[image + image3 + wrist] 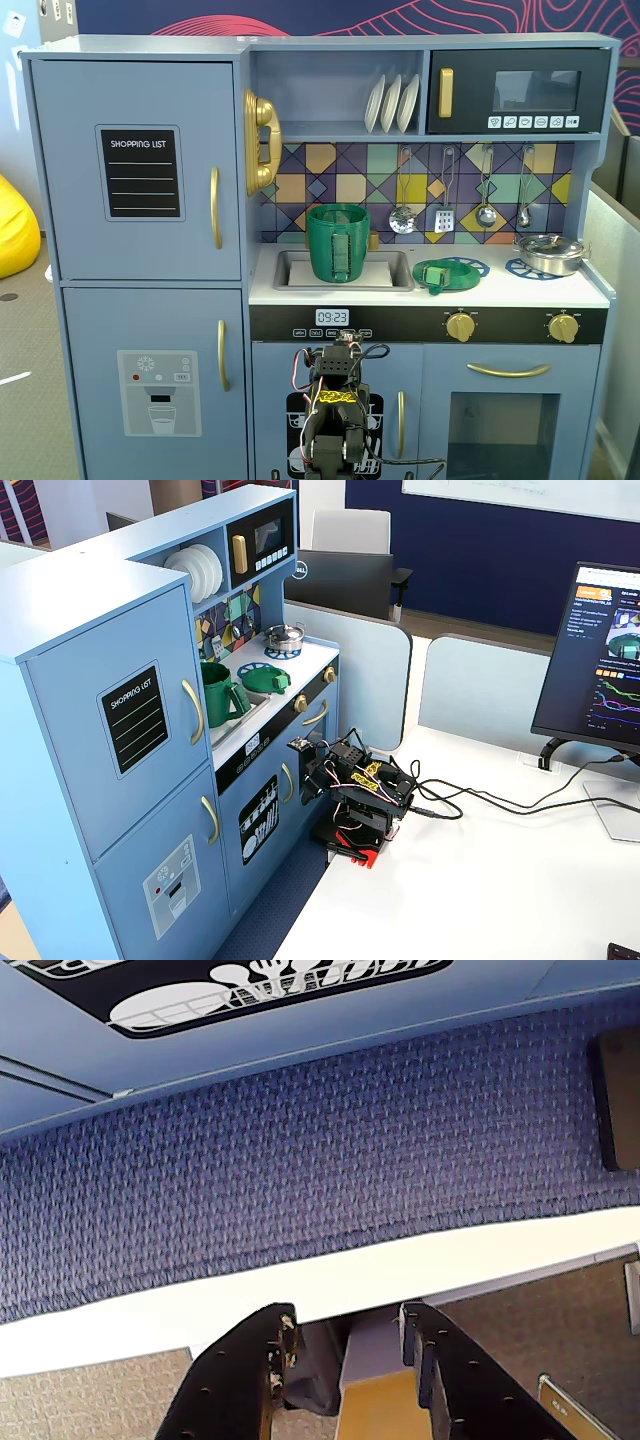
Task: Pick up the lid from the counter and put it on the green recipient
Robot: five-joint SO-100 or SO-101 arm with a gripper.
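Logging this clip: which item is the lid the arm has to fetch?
On the toy kitchen's white counter, right of the sink holding the tall green pot, the lid lies flat on the nearer blue burner ring. It is the only green disc; the steel pot sits farther right.

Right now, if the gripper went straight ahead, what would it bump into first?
Probably the blue carpet beneath the toy kitchen; the gripper points down at it in the wrist view, with nothing between. Depth is unclear.
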